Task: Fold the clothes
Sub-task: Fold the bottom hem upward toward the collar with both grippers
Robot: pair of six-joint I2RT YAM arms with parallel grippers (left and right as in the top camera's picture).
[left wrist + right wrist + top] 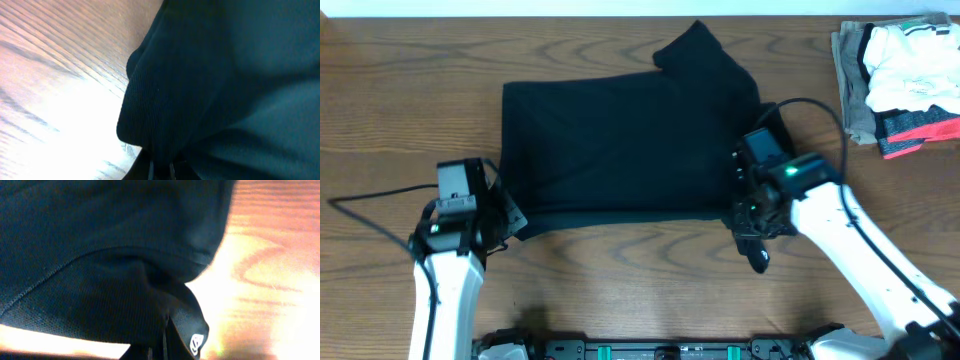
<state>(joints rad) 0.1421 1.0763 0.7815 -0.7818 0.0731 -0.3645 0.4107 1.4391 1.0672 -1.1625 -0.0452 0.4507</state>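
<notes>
A black shirt lies spread on the wooden table, one sleeve sticking out at the far right. My left gripper is shut on the shirt's near left corner; the left wrist view shows the dark cloth bunched between the fingers. My right gripper is shut on the near right corner, lifted slightly. In the right wrist view the cloth folds down into the fingers, with a small white logo on the pinched flap.
A pile of folded clothes in white, red and grey sits at the far right edge. Black cables run from both arms across the table.
</notes>
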